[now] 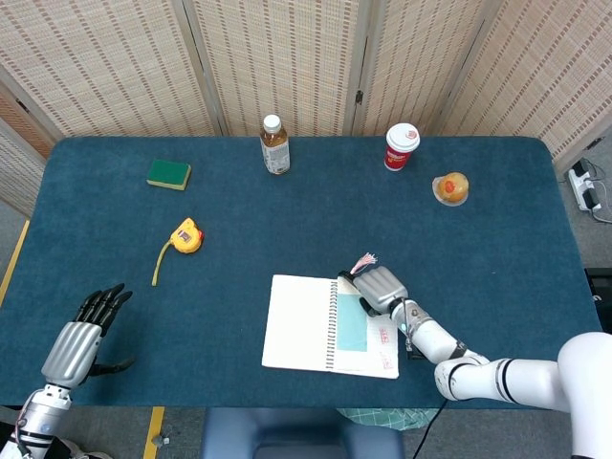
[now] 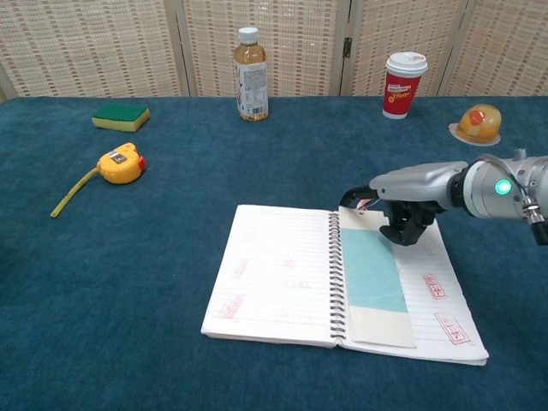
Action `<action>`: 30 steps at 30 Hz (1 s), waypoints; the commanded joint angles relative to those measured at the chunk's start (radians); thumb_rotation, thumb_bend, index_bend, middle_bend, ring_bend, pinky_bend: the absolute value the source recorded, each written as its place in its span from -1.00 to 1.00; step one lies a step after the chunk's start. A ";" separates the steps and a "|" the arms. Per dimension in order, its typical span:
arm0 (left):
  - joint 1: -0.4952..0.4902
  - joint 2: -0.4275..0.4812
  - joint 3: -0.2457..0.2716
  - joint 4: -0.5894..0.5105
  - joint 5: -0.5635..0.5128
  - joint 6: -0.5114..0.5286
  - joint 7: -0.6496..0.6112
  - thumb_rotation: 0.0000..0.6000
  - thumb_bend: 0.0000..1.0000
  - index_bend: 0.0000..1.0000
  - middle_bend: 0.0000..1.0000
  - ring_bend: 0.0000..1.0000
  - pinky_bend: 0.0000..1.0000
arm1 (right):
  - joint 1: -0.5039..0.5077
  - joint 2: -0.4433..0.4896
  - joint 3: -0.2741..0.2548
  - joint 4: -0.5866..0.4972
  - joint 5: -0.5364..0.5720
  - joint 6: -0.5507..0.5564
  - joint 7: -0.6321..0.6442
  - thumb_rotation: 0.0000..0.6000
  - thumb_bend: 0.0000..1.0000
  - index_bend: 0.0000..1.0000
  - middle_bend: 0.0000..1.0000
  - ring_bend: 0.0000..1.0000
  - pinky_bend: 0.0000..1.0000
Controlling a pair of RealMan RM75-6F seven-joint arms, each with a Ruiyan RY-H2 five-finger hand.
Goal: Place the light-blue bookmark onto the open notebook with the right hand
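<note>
The open spiral notebook (image 2: 274,274) (image 1: 296,320) lies near the table's front edge. The light-blue bookmark (image 2: 372,270) (image 1: 350,327) lies flat on its right page beside the spiral, with its pink tassel (image 2: 363,205) at the top end. My right hand (image 2: 411,201) (image 1: 380,288) hangs over the bookmark's top end, fingers curled down by its top right corner. I see nothing gripped in it. My left hand (image 1: 81,339) hangs above the near left table edge with fingers spread and empty; only the head view shows it.
A tea bottle (image 2: 250,74) and a red paper cup (image 2: 404,84) stand at the back. An orange item in a clear dish (image 2: 479,122) sits at the back right. A green sponge (image 2: 121,116) and a yellow tape measure (image 2: 120,164) lie at the left.
</note>
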 commanded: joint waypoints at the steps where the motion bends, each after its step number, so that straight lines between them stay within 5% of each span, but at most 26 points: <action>1: 0.000 0.000 0.001 0.000 0.000 -0.001 0.001 1.00 -0.72 -0.91 -0.92 -1.00 -1.00 | 0.001 0.000 -0.005 0.001 0.005 -0.003 -0.002 1.00 0.33 -0.76 0.98 1.00 1.00; 23: 0.002 -0.001 0.003 -0.004 0.005 0.005 0.013 1.00 -0.72 -0.91 -0.92 -1.00 -1.00 | -0.029 0.065 -0.022 -0.071 -0.050 0.058 0.002 1.00 0.33 -0.74 0.98 1.00 1.00; 30: 0.002 -0.002 0.002 -0.001 0.004 0.005 0.014 1.00 -0.72 -0.91 -0.92 -1.00 -1.00 | -0.077 0.112 -0.019 -0.126 -0.175 0.120 0.042 1.00 0.33 -0.74 0.98 1.00 1.00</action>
